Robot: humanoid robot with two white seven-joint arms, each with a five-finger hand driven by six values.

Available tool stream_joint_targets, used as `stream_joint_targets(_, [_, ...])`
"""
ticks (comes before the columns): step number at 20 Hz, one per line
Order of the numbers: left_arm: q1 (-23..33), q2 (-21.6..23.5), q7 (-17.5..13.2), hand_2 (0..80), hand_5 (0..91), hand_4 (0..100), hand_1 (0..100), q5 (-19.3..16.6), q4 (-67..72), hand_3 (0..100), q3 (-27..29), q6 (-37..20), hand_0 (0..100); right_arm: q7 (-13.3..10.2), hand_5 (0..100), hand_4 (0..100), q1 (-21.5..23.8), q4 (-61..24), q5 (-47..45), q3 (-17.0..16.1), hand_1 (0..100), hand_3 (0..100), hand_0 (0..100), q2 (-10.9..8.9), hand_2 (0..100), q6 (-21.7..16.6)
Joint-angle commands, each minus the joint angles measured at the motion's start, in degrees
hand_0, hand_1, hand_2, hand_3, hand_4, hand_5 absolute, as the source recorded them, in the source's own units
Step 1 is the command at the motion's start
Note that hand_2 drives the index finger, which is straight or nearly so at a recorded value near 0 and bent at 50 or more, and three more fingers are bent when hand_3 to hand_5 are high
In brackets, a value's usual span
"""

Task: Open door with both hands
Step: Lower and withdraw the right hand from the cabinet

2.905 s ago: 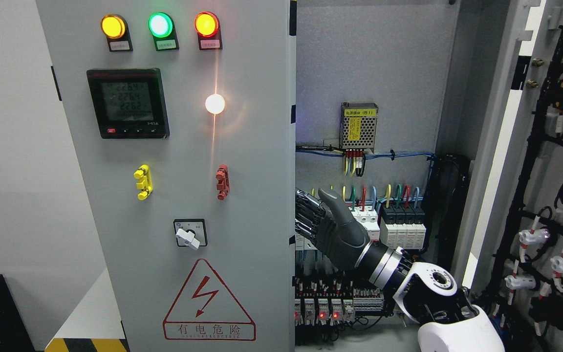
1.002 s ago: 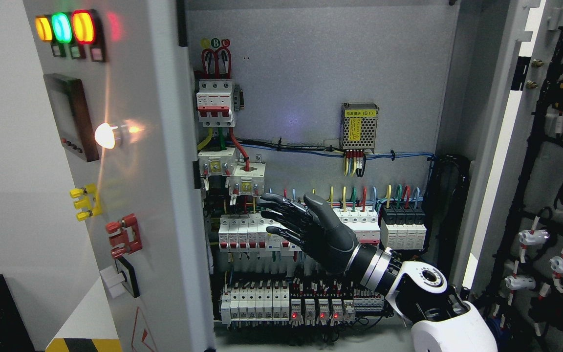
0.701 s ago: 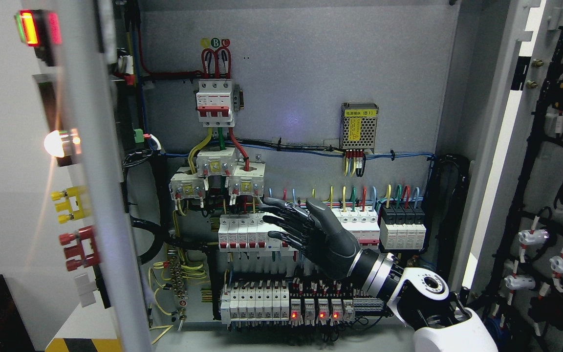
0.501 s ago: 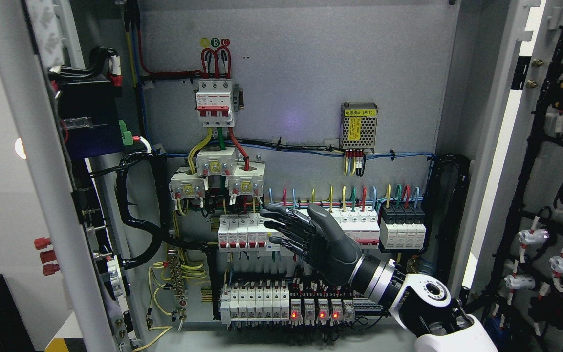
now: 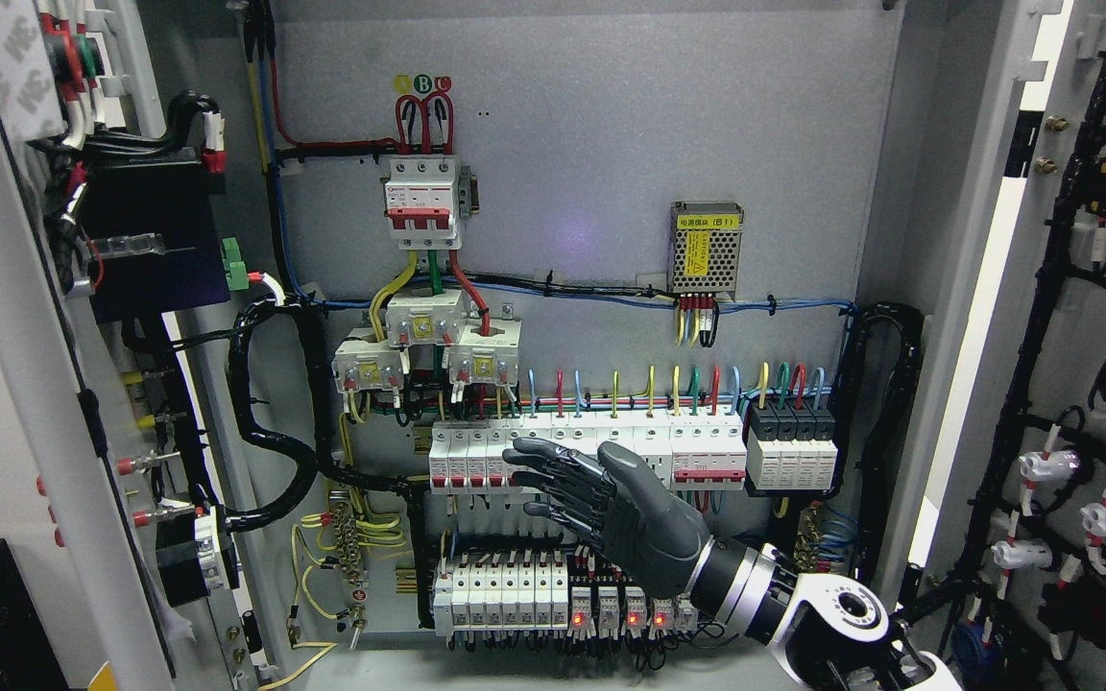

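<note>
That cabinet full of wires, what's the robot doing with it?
It has just opened an electrical cabinet. Both doors stand swung wide: the left door shows its wired back, and the right door is folded out too. The robot's right hand, dark grey with fingers spread and holding nothing, hangs in front of the rows of white breakers without gripping them. The left hand is out of sight. The inside, with its coloured wires and small power supply box, is fully exposed.
</note>
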Motion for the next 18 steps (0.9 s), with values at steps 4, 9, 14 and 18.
stream_joint_targets(4, [0.0,0.0,0.0,0.0,0.0,0,0,-1.8,-1.1,0,0.0,0.0,0,0.1,0,0,4.3,-7.9,0.0,6.4,0,0,19,-1.76,0,0.0])
stream_joint_targets(9, [0.0,0.0,0.0,0.0,0.0,0,0,-1.8,-1.1,0,0.0,0.0,0,0.2,0,0,5.2,-9.2,0.0,10.3,0,0,19,-2.38,0,0.0])
stream_joint_targets(14, [0.0,0.0,0.0,0.0,0.0,0,0,-1.8,-1.1,0,0.0,0.0,0,0.3,0,0,5.8,-9.2,-0.1,11.8,0,0,19,-2.56,0,0.0])
stream_joint_targets(18, [0.0,0.0,0.0,0.0,0.0,0,0,-1.8,-1.1,0,0.0,0.0,0,0.3,0,0,5.8,-10.3,-0.2,13.6,0,0,19,-2.56,0,0.0])
